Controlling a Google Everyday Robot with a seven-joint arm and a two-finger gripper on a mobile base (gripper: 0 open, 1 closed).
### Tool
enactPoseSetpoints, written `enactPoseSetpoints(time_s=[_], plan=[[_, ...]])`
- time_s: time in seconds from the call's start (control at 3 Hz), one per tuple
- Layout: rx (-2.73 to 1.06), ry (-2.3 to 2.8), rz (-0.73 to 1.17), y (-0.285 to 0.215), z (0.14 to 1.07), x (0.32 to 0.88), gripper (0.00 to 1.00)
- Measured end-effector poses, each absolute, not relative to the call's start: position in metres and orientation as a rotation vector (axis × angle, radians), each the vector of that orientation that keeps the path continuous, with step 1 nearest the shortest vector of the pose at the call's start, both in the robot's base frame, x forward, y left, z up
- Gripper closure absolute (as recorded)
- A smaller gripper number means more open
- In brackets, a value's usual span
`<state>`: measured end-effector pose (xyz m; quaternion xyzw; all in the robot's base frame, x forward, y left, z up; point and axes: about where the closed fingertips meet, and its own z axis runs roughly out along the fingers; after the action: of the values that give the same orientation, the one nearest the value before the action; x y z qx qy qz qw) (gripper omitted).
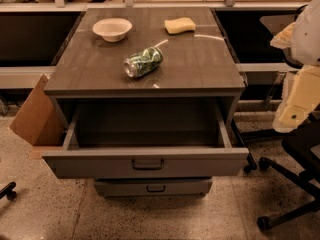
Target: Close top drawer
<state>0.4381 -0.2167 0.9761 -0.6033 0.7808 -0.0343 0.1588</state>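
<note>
The top drawer (90, 164) of a grey-brown cabinet is pulled far out toward me. Its wide front faces me, with a dark bar handle (148, 164) at its centre. Its deep boxy interior (145, 124) looks empty. A shorter drawer front (185, 187) with a small handle shows below it, only slightly out. My gripper is in view, open. Its cream fingers and a white part of my arm (300, 94) show at the right edge, to the right of the cabinet and apart from the drawer.
On the cabinet top (200, 64) lie a white bowl (112, 29), a yellow sponge (180, 25) and a green can (143, 62) on its side. A cardboard piece (35, 114) leans at the left. A black office chair base (290, 184) stands at the right, and a caster (7, 190) at the left.
</note>
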Motion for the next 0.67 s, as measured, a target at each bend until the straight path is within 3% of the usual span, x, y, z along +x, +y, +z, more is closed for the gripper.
enactPoseSetpoints(time_s=[0.67], plan=[[-1.760,2.203,-0.055,-0.207,0.955,0.435,0.00]])
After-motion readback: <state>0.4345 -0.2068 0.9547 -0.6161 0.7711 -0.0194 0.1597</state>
